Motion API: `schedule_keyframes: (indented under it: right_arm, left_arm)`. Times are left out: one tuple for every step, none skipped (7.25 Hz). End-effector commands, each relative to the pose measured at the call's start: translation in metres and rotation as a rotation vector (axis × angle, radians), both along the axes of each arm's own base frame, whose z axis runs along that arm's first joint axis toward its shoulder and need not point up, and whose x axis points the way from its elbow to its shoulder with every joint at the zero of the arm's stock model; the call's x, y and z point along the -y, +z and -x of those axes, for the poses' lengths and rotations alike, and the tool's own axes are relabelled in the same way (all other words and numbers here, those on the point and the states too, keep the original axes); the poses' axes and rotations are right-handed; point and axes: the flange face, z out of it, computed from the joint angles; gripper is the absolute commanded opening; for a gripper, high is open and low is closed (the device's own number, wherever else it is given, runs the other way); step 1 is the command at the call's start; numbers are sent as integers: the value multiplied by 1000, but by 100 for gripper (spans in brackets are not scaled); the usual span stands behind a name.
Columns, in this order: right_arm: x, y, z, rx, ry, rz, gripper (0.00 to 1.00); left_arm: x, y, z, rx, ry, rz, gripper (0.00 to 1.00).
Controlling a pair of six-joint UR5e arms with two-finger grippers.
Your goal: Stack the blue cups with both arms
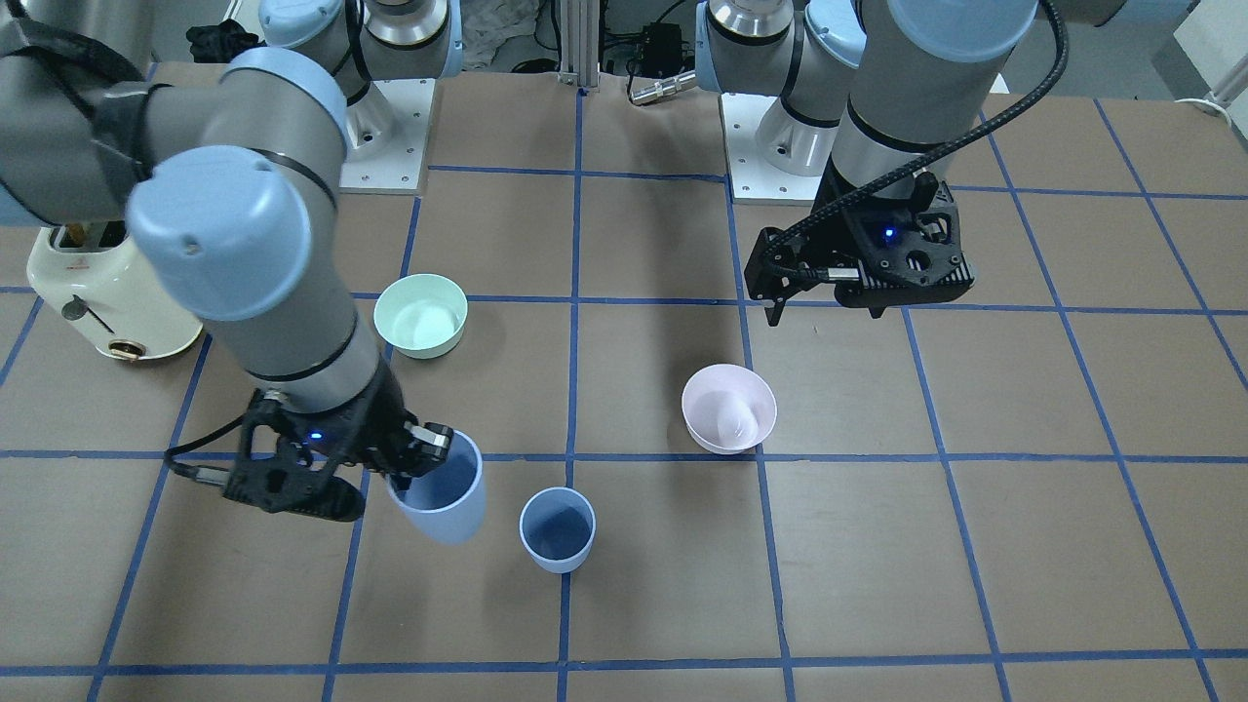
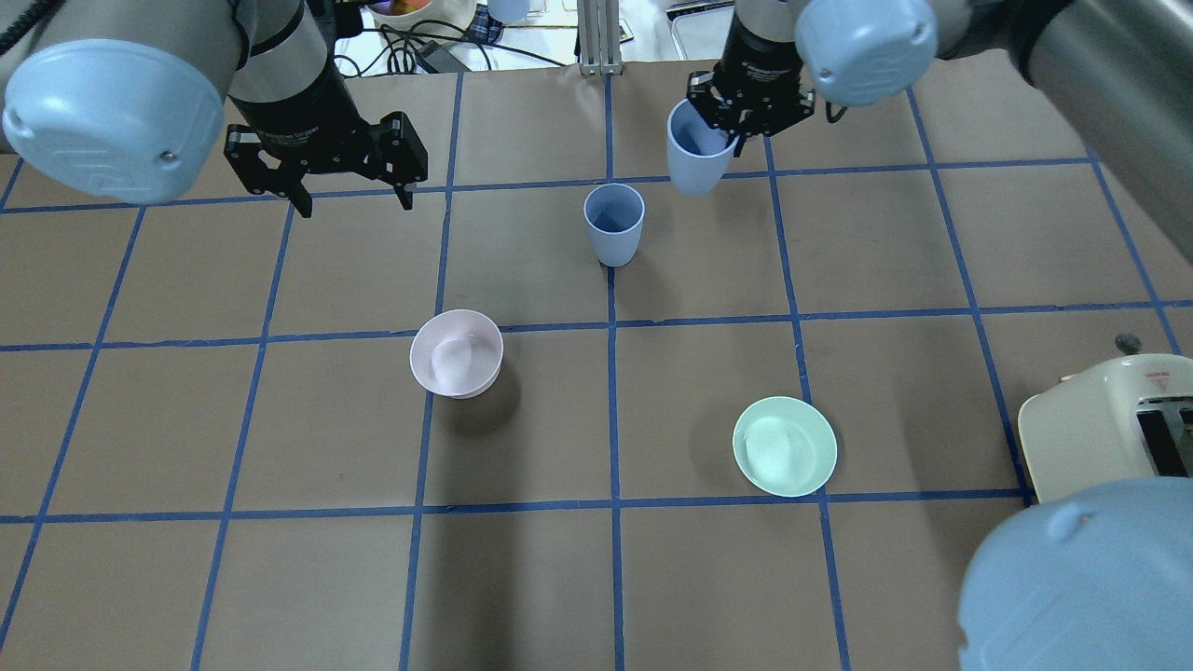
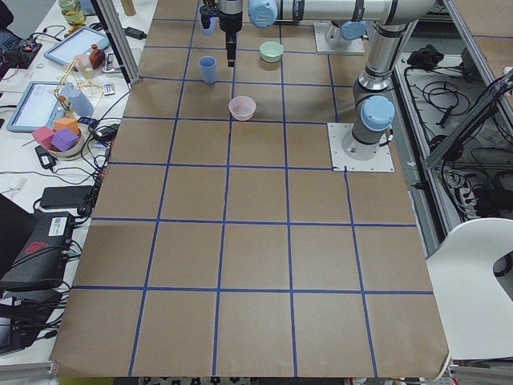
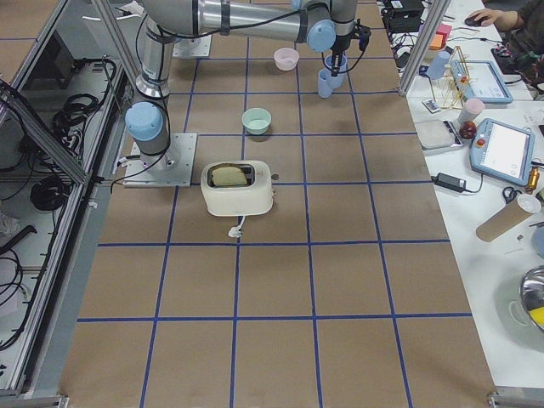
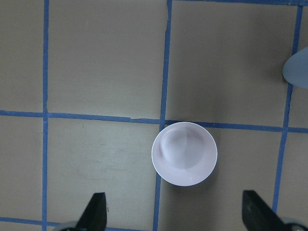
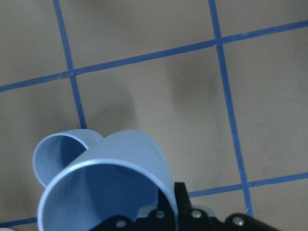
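Note:
One blue cup (image 2: 614,224) stands upright on the table near the centre line; it also shows in the front view (image 1: 557,529). My right gripper (image 2: 734,130) is shut on the rim of the second blue cup (image 2: 694,154) and holds it tilted and raised beside the standing cup, apart from it. In the front view this held cup (image 1: 444,499) hangs from the right gripper (image 1: 417,460). The right wrist view shows the held cup (image 6: 110,187) with the standing cup (image 6: 52,161) just behind it. My left gripper (image 2: 354,198) is open and empty, hovering above the table.
A pale pink bowl (image 2: 457,353) sits below the left gripper, also in the left wrist view (image 5: 184,153). A mint-green bowl (image 2: 785,445) sits on the right side. A cream toaster (image 2: 1109,429) stands at the table's right edge.

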Motion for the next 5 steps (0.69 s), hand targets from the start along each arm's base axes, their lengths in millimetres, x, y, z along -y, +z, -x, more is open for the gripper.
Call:
schedule_keyframes:
  right_arm:
    - [6, -10, -71, 11, -66, -4, 0]
    - [15, -8, -74, 5, -80, -20, 0]
    - [18, -13, -75, -14, -78, -46, 0]
    - [17, -16, -75, -16, -79, -55, 0]
    - [17, -18, -75, -15, -79, -62, 0]
  left_arm:
    - [1, -2, 1, -2, -1, -2, 100]
    - [0, -1, 1, -5, -1, 0, 100]
    - [0, -1, 1, -5, -1, -2, 100]
    - [0, -1, 0, -1, -1, 0, 100]
    - [0, -1, 0, -1, -1, -2, 100]
